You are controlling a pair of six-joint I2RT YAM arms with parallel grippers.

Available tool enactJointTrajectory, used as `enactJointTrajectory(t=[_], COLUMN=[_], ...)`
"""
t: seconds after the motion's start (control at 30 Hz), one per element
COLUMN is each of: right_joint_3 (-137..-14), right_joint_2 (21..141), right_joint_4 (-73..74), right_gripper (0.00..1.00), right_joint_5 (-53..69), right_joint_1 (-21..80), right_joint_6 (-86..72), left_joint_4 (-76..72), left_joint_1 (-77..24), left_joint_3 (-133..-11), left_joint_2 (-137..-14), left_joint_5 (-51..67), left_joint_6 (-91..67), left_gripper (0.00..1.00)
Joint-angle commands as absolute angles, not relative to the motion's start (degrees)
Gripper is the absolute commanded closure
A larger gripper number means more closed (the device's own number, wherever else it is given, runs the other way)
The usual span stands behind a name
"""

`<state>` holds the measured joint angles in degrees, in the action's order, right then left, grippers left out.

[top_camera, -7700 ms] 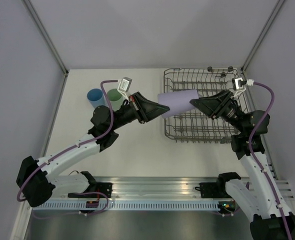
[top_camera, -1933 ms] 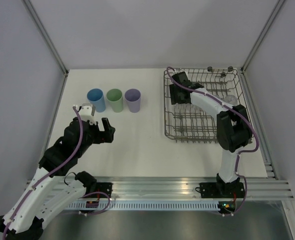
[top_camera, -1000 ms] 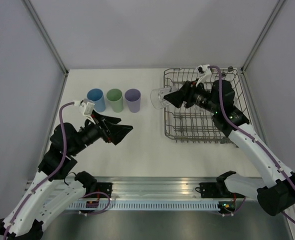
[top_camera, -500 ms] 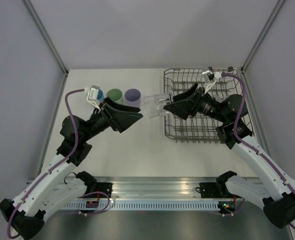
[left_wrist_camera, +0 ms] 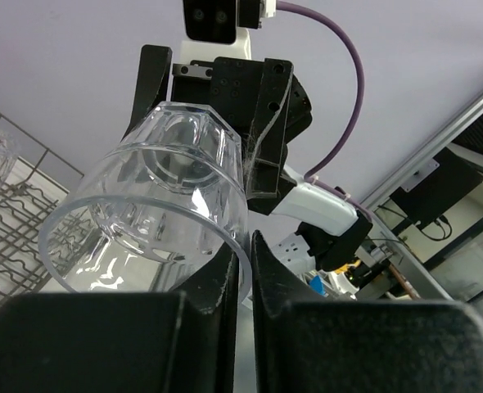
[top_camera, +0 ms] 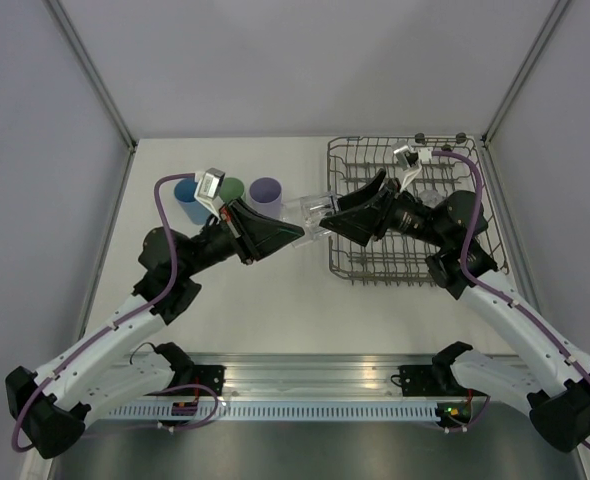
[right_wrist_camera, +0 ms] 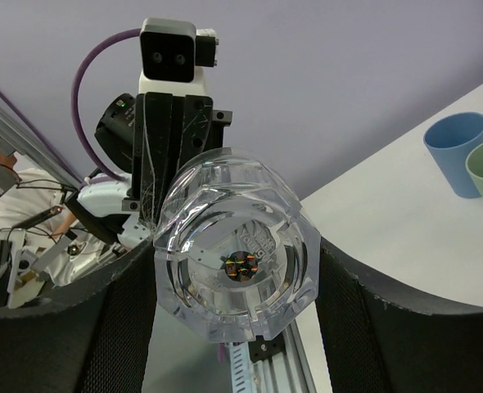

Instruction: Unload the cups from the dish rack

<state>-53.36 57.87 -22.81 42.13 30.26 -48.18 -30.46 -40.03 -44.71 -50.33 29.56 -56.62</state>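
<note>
Item: clear glass (top_camera: 313,211), on its side in the air, between dish rack (top_camera: 407,262) and lilac tumbler (top_camera: 265,193). My right pincer (top_camera: 333,218) clamps its base end. My left pincer (top_camera: 297,229), fingers nearly together, nips its rim wall.

near table (top_camera: 275,295) is open; cups (top_camera: 266,190) block the far left, the dish rack (top_camera: 395,272) the right, a held glass (top_camera: 313,210) hangs between.
</note>
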Motion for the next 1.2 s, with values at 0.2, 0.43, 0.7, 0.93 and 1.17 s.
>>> enactJointTrajectory(t=[0.2, 0.43, 0.7, 0.93, 1.17], right_joint_3=[-53.7, -59.4, -60.7, -61.2, -61.6], right_joint_2=[56.0, 54.1, 49.1, 47.0, 47.2], right_joint_4=[-20.8, 2.1, 17.8, 23.8, 26.6], right_gripper=[0.11, 0.02, 0.02, 0.02, 0.02], right_joint_5=[39.5, 28.1, 12.2, 6.1, 4.7], right_joint_1=[30.6, 30.6, 30.5, 30.5, 30.6], right_joint_6=[-42.5, -26.7, -16.7, -14.0, -12.5], left_joint_4=[-22.5, 1.4, 32.5, 50.9, 56.6], left_joint_1=[-40.4, -40.4, -40.3, -33.4, -21.5], left_joint_3=[-48.5, -54.5, -67.9, -76.2, -75.3], left_joint_2=[-49.4, -47.2, -51.6, -61.6, -70.6], left_joint_5=[25.7, 13.7, -11.8, -21.4, -17.8], left_joint_6=[-50.6, -39.1, -30.7, -28.3, -24.4], left_gripper=[0.98, 0.98, 0.98, 0.98, 0.98])
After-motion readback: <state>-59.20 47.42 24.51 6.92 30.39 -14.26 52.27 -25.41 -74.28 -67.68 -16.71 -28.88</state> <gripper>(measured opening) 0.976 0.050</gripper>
